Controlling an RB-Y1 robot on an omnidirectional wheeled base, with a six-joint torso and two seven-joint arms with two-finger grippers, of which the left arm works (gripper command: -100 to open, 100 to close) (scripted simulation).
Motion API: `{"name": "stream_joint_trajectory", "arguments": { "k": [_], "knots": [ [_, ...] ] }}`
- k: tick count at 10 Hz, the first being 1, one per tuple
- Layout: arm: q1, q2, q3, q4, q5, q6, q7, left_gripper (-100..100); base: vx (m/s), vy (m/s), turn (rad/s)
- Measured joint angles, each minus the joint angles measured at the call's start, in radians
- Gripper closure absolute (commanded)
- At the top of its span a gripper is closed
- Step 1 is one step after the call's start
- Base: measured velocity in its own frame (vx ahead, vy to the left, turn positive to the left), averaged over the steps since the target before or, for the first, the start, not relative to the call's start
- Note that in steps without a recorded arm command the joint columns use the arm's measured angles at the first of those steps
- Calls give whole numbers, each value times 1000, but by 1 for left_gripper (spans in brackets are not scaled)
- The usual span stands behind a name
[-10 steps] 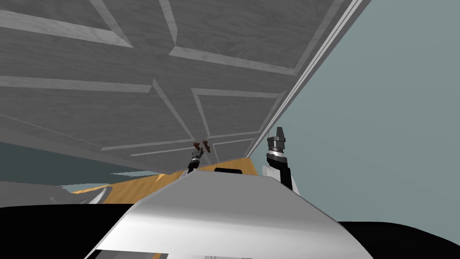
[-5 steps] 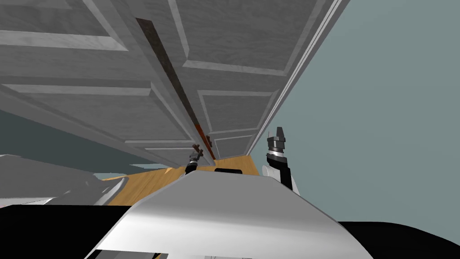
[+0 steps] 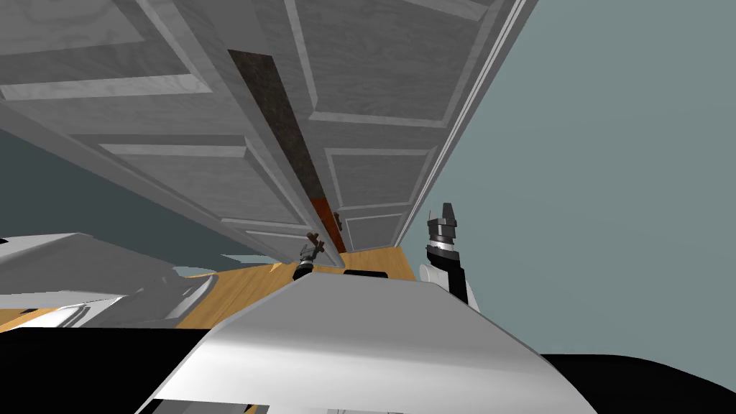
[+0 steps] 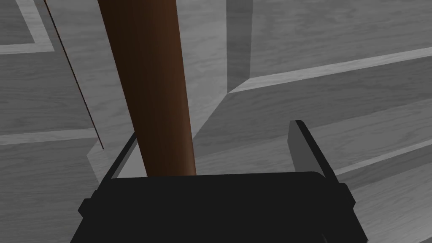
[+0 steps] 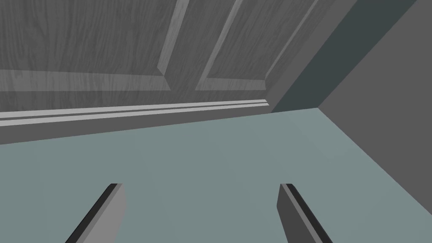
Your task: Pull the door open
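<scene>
Left end effector spread wide, not clamped: brown handle sits between the fingers, close against one, clear of the other. Grey door leaf ajar, dark gap beside the other leaf. Right end effector spread, empty.

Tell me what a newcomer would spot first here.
A dark gap splits the grey double door, its left leaf ajar. A brown handle stands between the left end effector's open fingers, beside one of them. The right end effector hangs open by the teal wall.
</scene>
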Motion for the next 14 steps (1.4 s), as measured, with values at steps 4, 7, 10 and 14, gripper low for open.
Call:
{"name": "stream_joint_trajectory", "arguments": {
  "k": [4, 7, 10, 14],
  "knots": [
    [9, 16, -2, 14, 14, -3, 41, 100, -81, -7, 28],
    [34, 25, -4, 9, 24, 3, 79, 100, -75, 0, 24],
    [46, 28, -5, 10, 35, 4, 106, 100, -63, 0, 14],
    [75, 22, -10, -26, 45, 19, 139, 100, -43, 6, 13]
  ]
}}
